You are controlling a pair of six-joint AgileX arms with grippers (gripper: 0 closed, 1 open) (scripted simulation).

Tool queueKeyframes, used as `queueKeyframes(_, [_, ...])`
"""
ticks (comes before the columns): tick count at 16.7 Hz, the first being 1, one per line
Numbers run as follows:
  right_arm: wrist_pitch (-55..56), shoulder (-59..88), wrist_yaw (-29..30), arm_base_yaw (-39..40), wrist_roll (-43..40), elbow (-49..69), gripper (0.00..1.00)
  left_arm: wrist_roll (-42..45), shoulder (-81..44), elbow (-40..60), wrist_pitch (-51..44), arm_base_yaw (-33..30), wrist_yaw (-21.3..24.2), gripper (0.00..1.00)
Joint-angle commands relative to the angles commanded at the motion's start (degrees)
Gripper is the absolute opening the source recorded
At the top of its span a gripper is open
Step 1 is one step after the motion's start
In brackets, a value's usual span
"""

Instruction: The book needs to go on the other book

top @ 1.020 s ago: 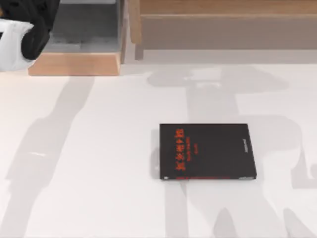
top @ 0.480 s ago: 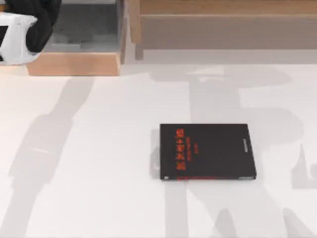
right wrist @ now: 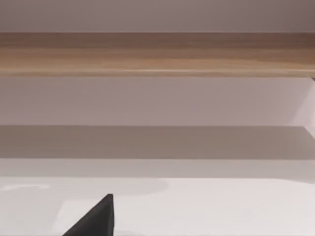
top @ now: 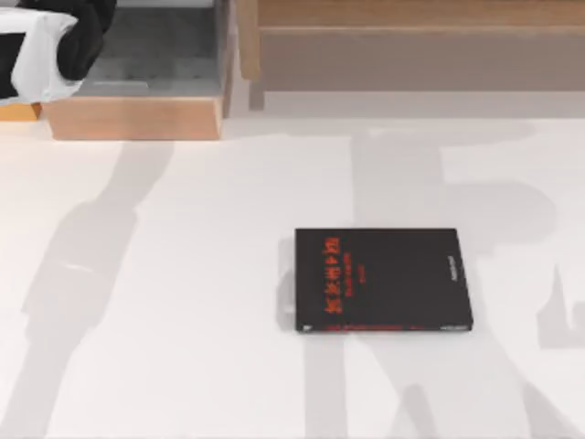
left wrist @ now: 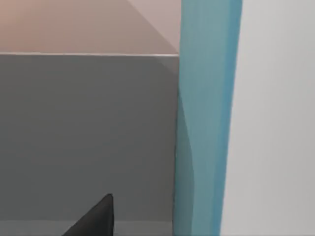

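Light blue book (left wrist: 206,123) stands close before your left wrist camera, upright beside a grey wall of the wooden shelf unit (top: 137,114) at the table's far left corner. Your left arm (top: 41,46) reaches into that corner; I cannot tell whether its fingers are spread or clamped. The black book with red lettering (top: 382,279) lies flat, right of the table's (top: 183,320) centre, well apart from the shelf. Your right arm is parked. The risk: a shallow hold on that thick book could let it tilt, slip, or catch the shelf wall as you lift.
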State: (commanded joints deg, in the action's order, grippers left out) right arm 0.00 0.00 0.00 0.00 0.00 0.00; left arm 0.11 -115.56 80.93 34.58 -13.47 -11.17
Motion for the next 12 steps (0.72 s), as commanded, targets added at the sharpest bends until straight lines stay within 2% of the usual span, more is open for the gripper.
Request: queueKeyframes(12, [0.0,0.0,0.0,0.0,0.0,0.0,1.0,0.0,0.0,0.0,0.0,0.0,0.0,0.1])
